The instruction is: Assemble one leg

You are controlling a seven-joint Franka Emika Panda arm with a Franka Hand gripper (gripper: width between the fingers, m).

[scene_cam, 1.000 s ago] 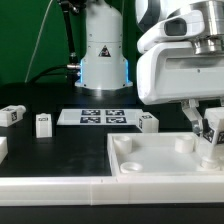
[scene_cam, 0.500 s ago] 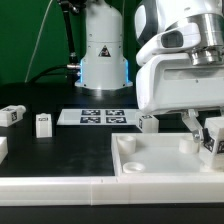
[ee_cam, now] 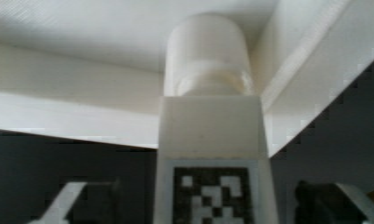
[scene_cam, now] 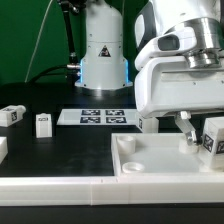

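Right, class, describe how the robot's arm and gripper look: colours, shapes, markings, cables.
The arm is bulky, glossy white with rounded casings and dark joint seams. Its base carries a triangular warning sticker above a blue glowing ring. Black cables hang behind. The gripper has slim silvery fingers.

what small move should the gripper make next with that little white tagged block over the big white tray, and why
Probably open the gripper wider, so it clears the small white plastic leg at the round corner socket of the large white tray-like piece. The leg already stands in that socket.
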